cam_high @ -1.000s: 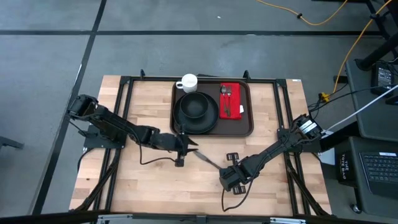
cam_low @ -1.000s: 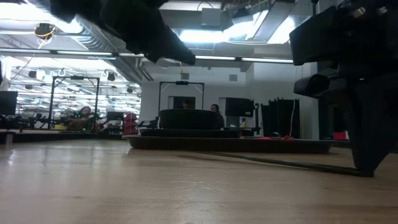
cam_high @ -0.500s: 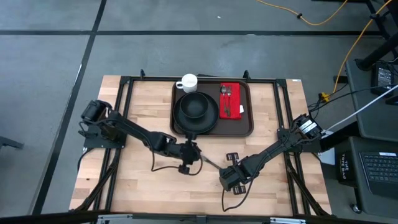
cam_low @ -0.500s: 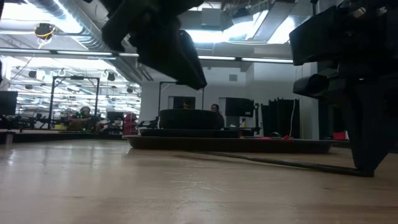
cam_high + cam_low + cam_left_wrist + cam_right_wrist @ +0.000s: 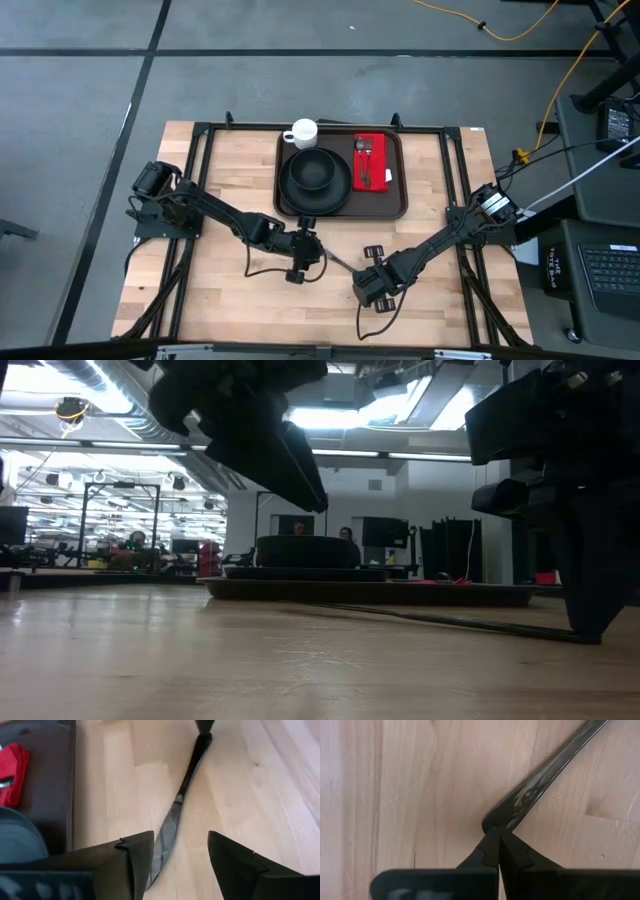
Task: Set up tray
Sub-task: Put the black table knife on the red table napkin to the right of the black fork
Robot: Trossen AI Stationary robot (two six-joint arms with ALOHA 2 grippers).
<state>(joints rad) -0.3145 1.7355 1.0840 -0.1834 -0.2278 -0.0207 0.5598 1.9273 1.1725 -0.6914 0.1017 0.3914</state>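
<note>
A dark knife lies flat on the wood table between my two grippers, near of the dark brown tray. The tray holds a black plate with a bowl, a white cup and a red napkin with cutlery on it. My left gripper hangs open well above the knife's blade end, one finger on each side, touching nothing. My right gripper is shut, pointing down at the knife's other end. My right gripper comes from above, pointing down, and its shut fingertips rest on the knife's rounded handle end. The knife lies flat on the table. Whether the tips pinch the end or only press on it, I cannot tell.
The tray's near rim stands just beyond the knife. Bare wood lies left and near of both grippers. Black frame rails run along the table's left and right sides.
My left gripper has moved toward the table's near edge and slightly right, turned, and come down over the knife's blade end. The knife and my right gripper have stayed in place.
</note>
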